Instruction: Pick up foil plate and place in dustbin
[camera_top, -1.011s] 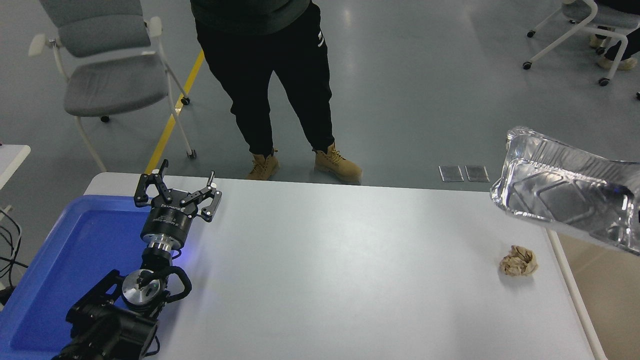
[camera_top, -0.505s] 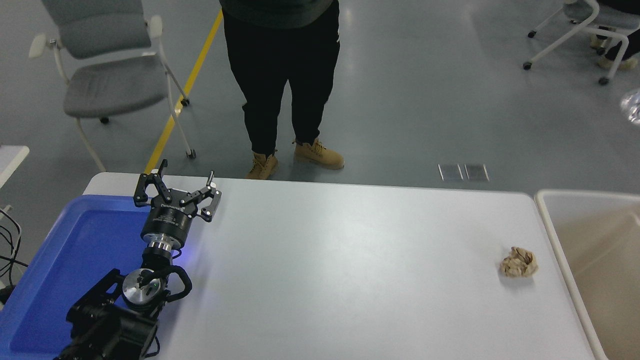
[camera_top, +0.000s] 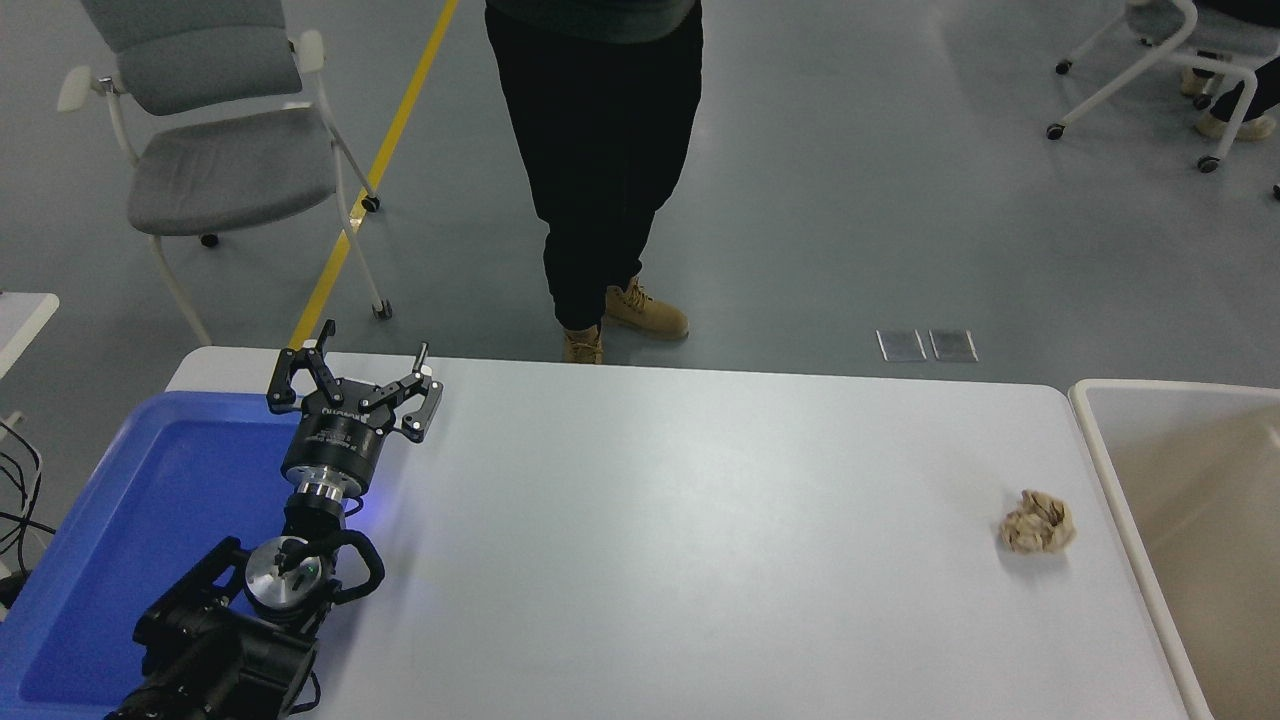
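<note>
The foil plate is out of view. The dustbin (camera_top: 1110, 470), a cream bin with a thick white rim, stands against the table's right edge, and only its left part shows. What lies inside it is hidden. My left gripper (camera_top: 355, 370) is open and empty, parked at the lower left over the edge of the blue tray. My right arm and gripper are out of view.
A blue plastic tray (camera_top: 150, 500) lies at the table's left end. A small crumpled brown paper ball (camera_top: 1038, 522) lies near the right edge, next to the bin. A person (camera_top: 600, 150) stands at the far side. A grey chair (camera_top: 210, 150) stands at the back left.
The foil plate, held high over the bin one second ago, moved off the right edge and is gone. The person stepped to the right. The left arm has not moved.
</note>
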